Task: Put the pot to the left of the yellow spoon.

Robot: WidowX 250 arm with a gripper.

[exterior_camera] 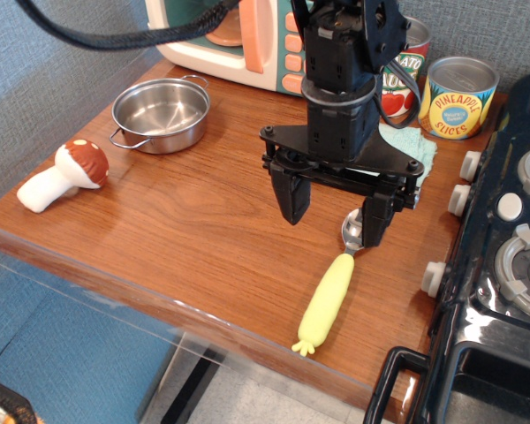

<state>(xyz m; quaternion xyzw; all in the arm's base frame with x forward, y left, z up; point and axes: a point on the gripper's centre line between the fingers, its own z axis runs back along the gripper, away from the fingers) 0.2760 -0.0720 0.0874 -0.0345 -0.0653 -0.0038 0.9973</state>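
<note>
Although sitting small and shallow in the upper left of the frame, pot (pixel 162 113) looking like thin stainless steel: probably light, rigid, not fragile, and slick to the touch. Resting upright and empty on the wooden table (pixel 194 230), with one wire loop handle pointing toward the lower left and the other toward the upper right, near a pink-and-white toy appliance (pixel 238 35). Judging the polished wall as likely slippery and the round body as wide for a pinch, so favouring a grip across the rim, one finger inside and one outside, or on a wire loop, though a loop grip probably letting the pot swing and tilt. Lying well apart from it, in the lower middle of the frame, yellow spoon (pixel 336 278), metal bowl up, thick pale handle running down to small nubs. Leaving bare wood to the left of the spoon, seemingly roomy enough for the pot. Hovering just above the spoon's bowl, gripper (pixel 334 216), fingers spread apart and gripping nothing, well right of the pot. Lying at the left edge, toy mushroom (pixel 62 177), on its side. Standing along the upper right, a tomato can (pixel 405 75) and a pineapple slices can (pixel 459 95), with a teal cloth (pixel 415 146) below them. Filling the right edge, dark toy stove (pixel 503 265).
</note>
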